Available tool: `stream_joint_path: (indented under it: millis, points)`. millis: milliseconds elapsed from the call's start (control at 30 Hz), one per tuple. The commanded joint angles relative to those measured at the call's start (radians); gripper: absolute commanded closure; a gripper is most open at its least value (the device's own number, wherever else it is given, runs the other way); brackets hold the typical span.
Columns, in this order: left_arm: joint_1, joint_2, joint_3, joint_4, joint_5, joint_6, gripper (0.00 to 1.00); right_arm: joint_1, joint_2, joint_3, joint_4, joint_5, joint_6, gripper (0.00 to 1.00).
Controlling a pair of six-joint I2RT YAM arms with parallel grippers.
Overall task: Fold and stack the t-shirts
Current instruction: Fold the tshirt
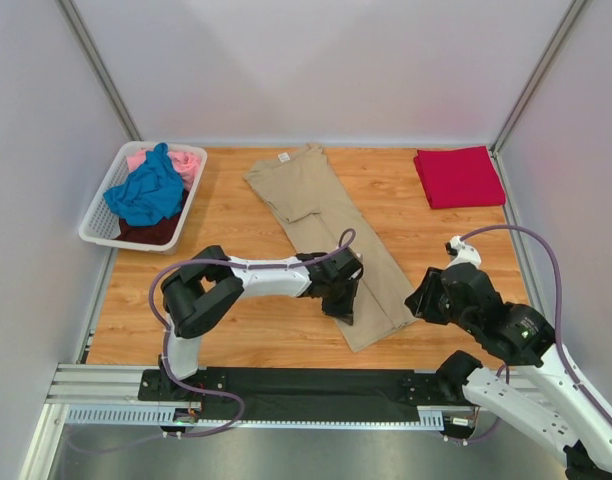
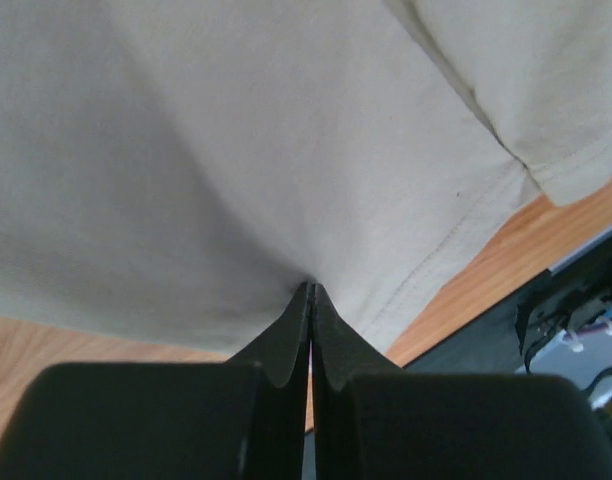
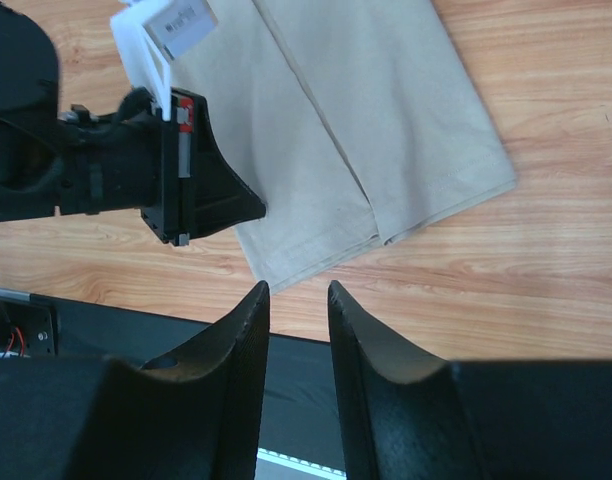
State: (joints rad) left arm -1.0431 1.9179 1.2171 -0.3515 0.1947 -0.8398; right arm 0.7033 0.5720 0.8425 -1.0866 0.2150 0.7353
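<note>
Your left gripper (image 2: 311, 292) has its jaws pressed together on the left edge of the tan t-shirt (image 1: 311, 210). The cloth puckers toward the tips, so it reads as a pinch, likely made to straighten the shirt on the table. The shirt lies as a long strip across the middle of the table (image 1: 236, 330), running from far centre to near right. Your right gripper (image 3: 298, 300) hangs just right of the strip's near end, jaws partly spread with nothing between them, probably placed to take the other side. Count five shirts: the tan one, one red t-shirt (image 1: 459, 177) folded at the far right to start the stack, and a blue t-shirt (image 1: 146, 195), a pink t-shirt (image 1: 189, 163) and a dark t-shirt (image 1: 151, 232) heaped in the single white basket (image 1: 91, 228) at the far left
</note>
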Motion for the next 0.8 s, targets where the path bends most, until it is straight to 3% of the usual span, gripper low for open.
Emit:
stream_joint_path:
  millis: [0,233,400,733,767]
  points:
    - [-0.018,0.041,-0.037,-0.026,-0.027,-0.016,1.0,-0.004,-0.008,0.01,-0.009,0.0,-0.019,0.68]
    - [-0.026,-0.031,-0.227,-0.046,-0.058,-0.065,1.0,-0.002,0.045,-0.04,0.022,-0.049,-0.004,0.68]
    - [-0.029,-0.219,-0.416,-0.125,-0.165,-0.114,1.0,-0.004,0.104,-0.091,0.108,-0.097,0.016,0.69]
    - [-0.029,-0.499,-0.524,-0.362,-0.334,-0.183,1.0,0.028,0.305,-0.217,0.258,-0.149,0.081,0.7]
    - [-0.029,-0.514,-0.516,-0.366,-0.337,-0.185,0.93,0.038,0.305,-0.244,0.295,-0.161,0.099,0.7]
